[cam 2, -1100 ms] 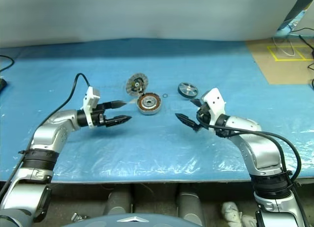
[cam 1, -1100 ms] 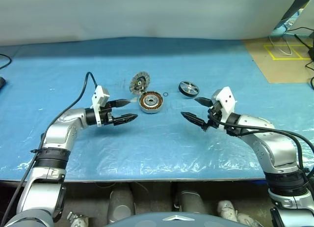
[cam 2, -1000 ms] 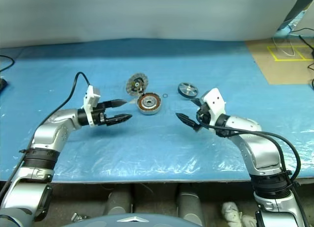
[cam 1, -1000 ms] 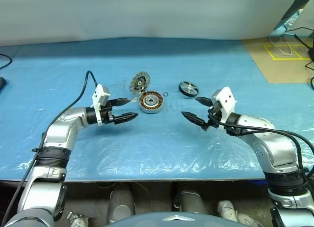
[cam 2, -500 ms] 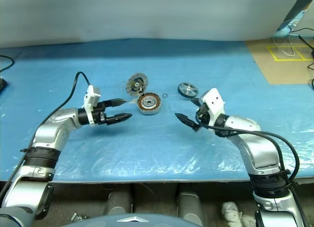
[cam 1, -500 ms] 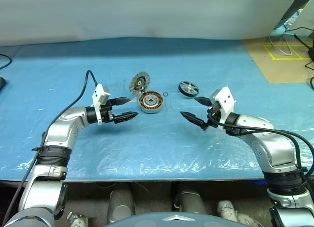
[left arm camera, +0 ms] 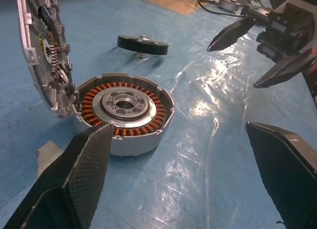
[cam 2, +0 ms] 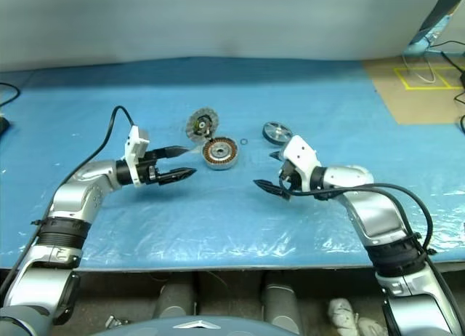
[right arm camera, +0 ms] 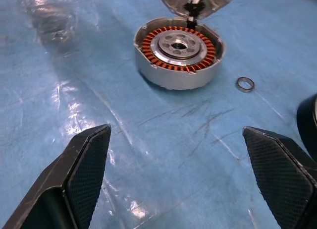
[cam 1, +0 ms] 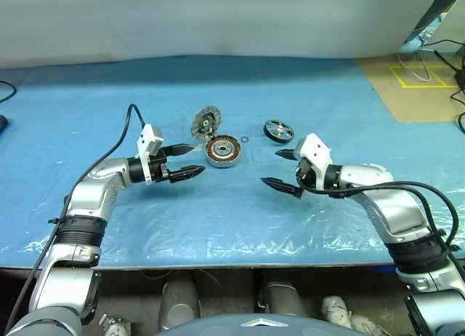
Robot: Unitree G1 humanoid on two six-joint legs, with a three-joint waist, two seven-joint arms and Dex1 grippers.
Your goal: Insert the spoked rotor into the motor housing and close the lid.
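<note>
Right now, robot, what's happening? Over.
Left gripper open, empty. Right gripper open, empty. Spoked rotor lying outside motor housing, lid propped up. Nothing blocking.

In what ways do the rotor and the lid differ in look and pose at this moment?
The rotor has a black rim and silver spokes; the lid is silver-grey, with fine radial fins. The rotor lies flat on the table, apart from the housing; the lid stands tilted up, leaning at the housing's far edge. Both are round and neither gripper holds them.
</note>
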